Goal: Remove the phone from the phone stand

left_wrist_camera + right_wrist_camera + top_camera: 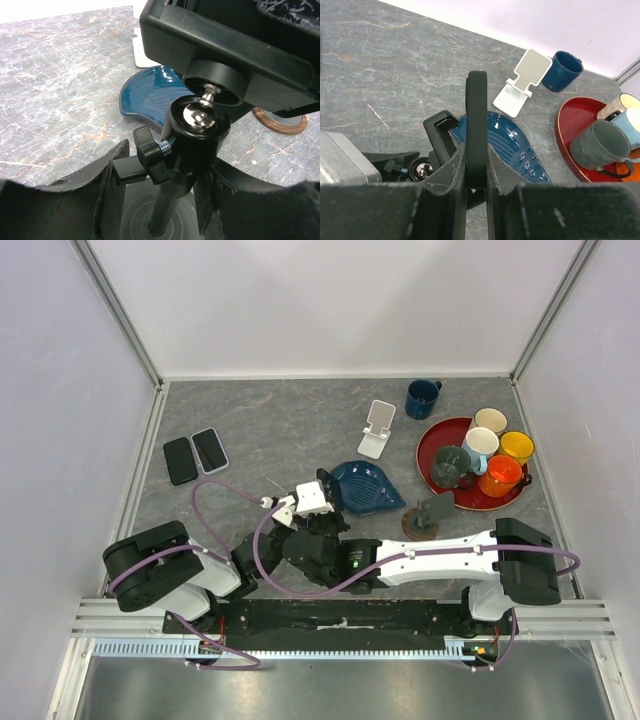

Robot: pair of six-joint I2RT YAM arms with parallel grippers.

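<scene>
Your phone (476, 125) stood on edge in the cradle of the black stand (192, 135), not yet lifted out, at the near part of the table (380, 65), just in front of the blue dish (515, 145). Your right claw (476, 185) clenched the phone's edge between both fingers, while your left claw (165, 185) grasped the stand, one finger at each side of its ball head and knob. Beyond the dish you had a white stand (525, 82), a dark blue mug (562, 70) and a red tray (570, 130) of mugs.
</scene>
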